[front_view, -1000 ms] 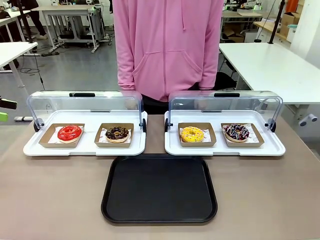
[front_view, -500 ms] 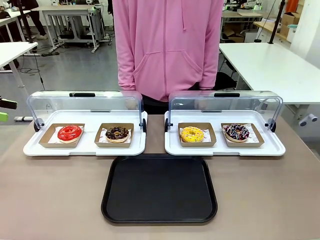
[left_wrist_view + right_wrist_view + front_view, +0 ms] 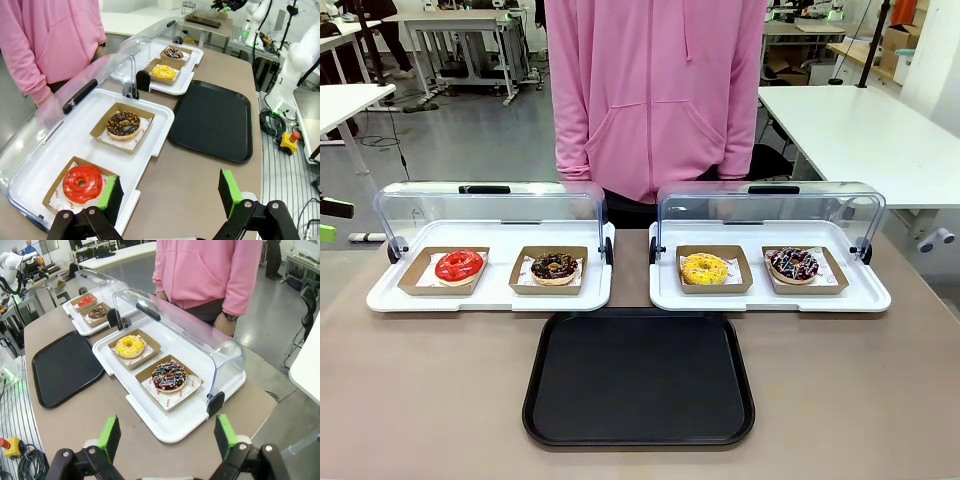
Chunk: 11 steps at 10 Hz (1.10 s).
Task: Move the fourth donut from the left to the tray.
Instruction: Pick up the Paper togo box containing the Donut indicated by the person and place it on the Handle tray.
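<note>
We log the right gripper [image 3: 167, 434]: fingers wide apart, nothing held. Straight ahead of it sits the fourth donut [image 3: 169, 375], on a white tray [image 3: 165, 422]. The left gripper [image 3: 170, 192], likewise apart, hangs by the red donut [image 3: 82, 183], well off. Right arm nearer, we judge.

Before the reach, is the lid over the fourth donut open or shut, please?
Open: the clear lid is swung back behind the fourth donut, leaving it uncovered.
</note>
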### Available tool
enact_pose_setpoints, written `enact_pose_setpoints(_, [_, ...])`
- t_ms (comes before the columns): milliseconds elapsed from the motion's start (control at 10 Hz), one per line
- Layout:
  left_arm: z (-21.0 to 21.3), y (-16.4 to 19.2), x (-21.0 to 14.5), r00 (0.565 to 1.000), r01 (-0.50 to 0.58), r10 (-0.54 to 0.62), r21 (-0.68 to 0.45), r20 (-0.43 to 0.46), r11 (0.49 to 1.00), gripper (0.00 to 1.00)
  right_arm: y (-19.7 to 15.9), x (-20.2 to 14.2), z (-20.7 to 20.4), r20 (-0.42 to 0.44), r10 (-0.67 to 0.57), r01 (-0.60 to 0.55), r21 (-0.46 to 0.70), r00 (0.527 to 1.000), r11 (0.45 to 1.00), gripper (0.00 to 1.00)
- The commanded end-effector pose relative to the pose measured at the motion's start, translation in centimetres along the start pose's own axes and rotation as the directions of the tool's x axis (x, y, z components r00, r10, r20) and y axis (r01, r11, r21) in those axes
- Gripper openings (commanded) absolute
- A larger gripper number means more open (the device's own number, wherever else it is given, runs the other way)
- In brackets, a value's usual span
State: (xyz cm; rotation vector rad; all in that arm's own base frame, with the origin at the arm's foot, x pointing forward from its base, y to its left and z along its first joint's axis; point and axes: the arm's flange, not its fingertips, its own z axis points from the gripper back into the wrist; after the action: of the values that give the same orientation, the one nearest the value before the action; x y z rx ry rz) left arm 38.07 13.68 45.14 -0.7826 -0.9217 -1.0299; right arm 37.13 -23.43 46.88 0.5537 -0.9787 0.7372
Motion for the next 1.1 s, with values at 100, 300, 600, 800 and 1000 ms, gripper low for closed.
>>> enact_pose_setpoints(100, [0.05,-0.02,0.1,1.0,0.004,-0.004,-0.007,0.017,1.0,1.0,-0.37,0.19,-0.06,0.033,0.028,-0.028,-0.005,0.999,1.0,1.0])
enact_pose_setpoints(300, [0.05,-0.02,0.1,1.0,0.004,-0.004,-0.007,0.017,1.0,1.0,-0.37,0.19,-0.06,0.033,0.028,-0.028,-0.005,0.999,1.0,1.0])
enact_pose_setpoints(600, [0.05,-0.02,0.1,1.0,0.004,-0.004,-0.007,0.017,1.0,1.0,-0.37,0.19,-0.06,0.033,0.028,-0.028,-0.005,0.999,1.0,1.0])
enact_pose_setpoints(800, [0.05,-0.02,0.1,1.0,0.004,-0.004,-0.007,0.017,1.0,1.0,-0.37,0.19,-0.06,0.033,0.028,-0.028,-0.005,0.999,1.0,1.0])
enact_pose_setpoints(1000, [0.05,-0.02,0.1,1.0,0.004,-0.004,-0.007,0.017,1.0,1.0,-0.37,0.19,-0.06,0.033,0.028,-0.028,-0.005,0.999,1.0,1.0])
